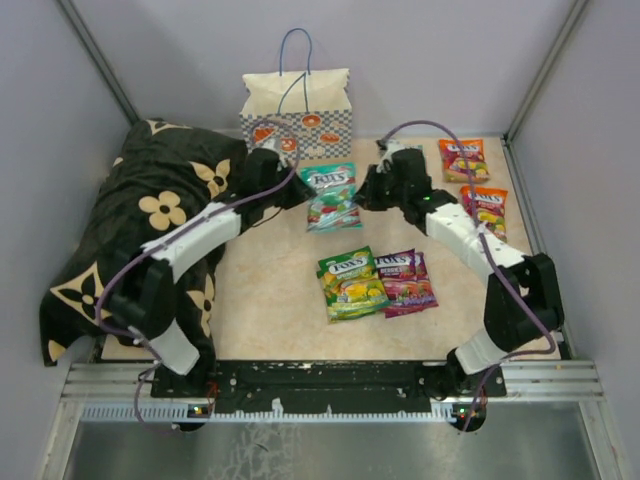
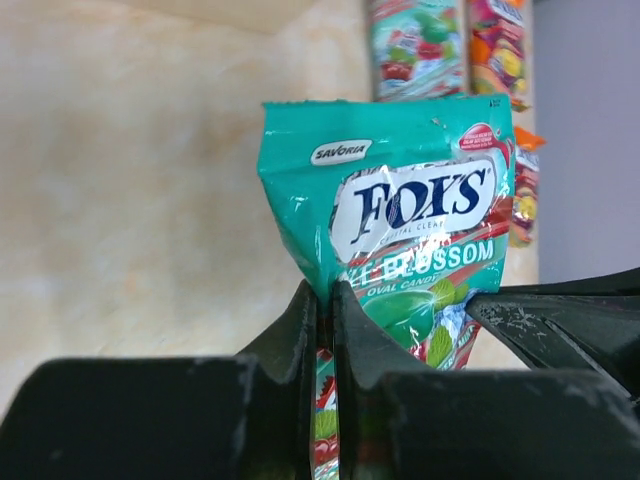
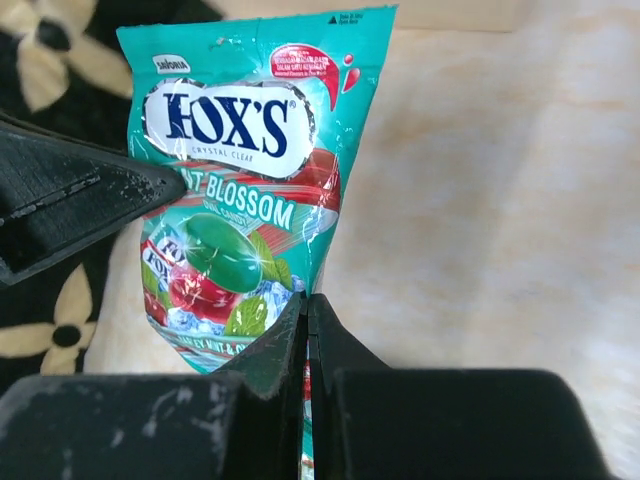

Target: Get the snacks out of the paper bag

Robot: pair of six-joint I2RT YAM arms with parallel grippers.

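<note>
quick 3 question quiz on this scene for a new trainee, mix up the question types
1. True or false: the left gripper and the right gripper both pinch the same teal packet.
2. Which lies right beside the purple packets? A green packet; B orange packet; C teal packet.
3. Fill in: the paper bag stands ___, not tipped over.
Key: 1 true; 2 A; 3 upright.

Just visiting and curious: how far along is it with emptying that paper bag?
Done: two orange packets, two green packets, two purple packets and a teal packet lie on the table. In hand: left gripper and right gripper pinch a teal packet. Left: the paper bag hides whether more remain.
</note>
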